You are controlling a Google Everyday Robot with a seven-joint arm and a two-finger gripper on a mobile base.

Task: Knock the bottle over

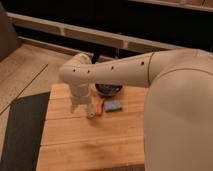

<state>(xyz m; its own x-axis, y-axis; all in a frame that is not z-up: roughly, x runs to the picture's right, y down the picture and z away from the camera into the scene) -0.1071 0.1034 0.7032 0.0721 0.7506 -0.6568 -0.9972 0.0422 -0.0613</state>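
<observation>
The bottle [91, 114] is a small pale beige thing with a whitish end. It is on the wooden table [85, 145], just right of and below my gripper. I cannot tell whether it stands or lies on its side. My gripper [80, 107] hangs from the thick white wrist [80, 85] and points down at the table. I cannot tell whether it touches the bottle. The arm reaches in from the right.
A thin orange item [101, 106] and a blue rectangular pad [114, 105] lie just right of the bottle. A dark bowl [109, 89] sits behind them, partly hidden by my arm. A dark mat [22, 130] lies on the floor to the left.
</observation>
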